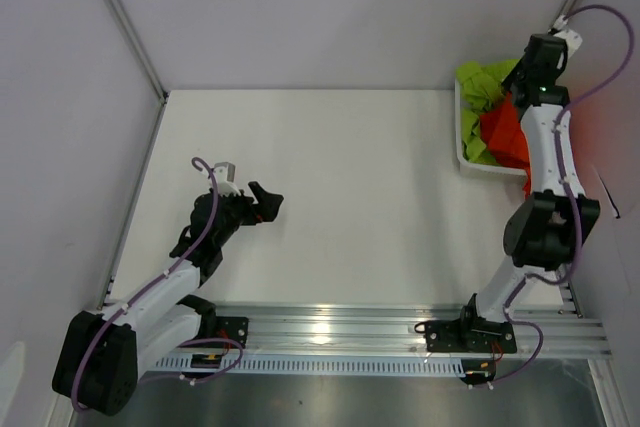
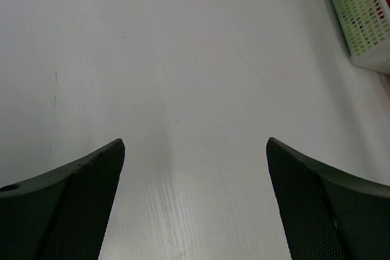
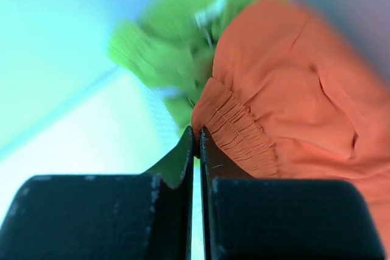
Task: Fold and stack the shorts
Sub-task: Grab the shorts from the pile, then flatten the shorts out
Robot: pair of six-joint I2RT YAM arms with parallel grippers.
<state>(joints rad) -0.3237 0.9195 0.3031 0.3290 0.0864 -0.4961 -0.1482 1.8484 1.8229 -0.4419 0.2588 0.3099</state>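
Observation:
The orange-red shorts and the lime green shorts lie bunched in the white mesh basket at the far right. My right gripper is above the basket. In the right wrist view it is shut, pinching the gathered waistband edge of the orange-red shorts, with the blurred green shorts behind. My left gripper is open and empty over the bare table at the left; its fingers stand wide apart.
The basket's corner shows at the top right of the left wrist view. White walls enclose the table on the left, back and right. A metal rail runs along the near edge.

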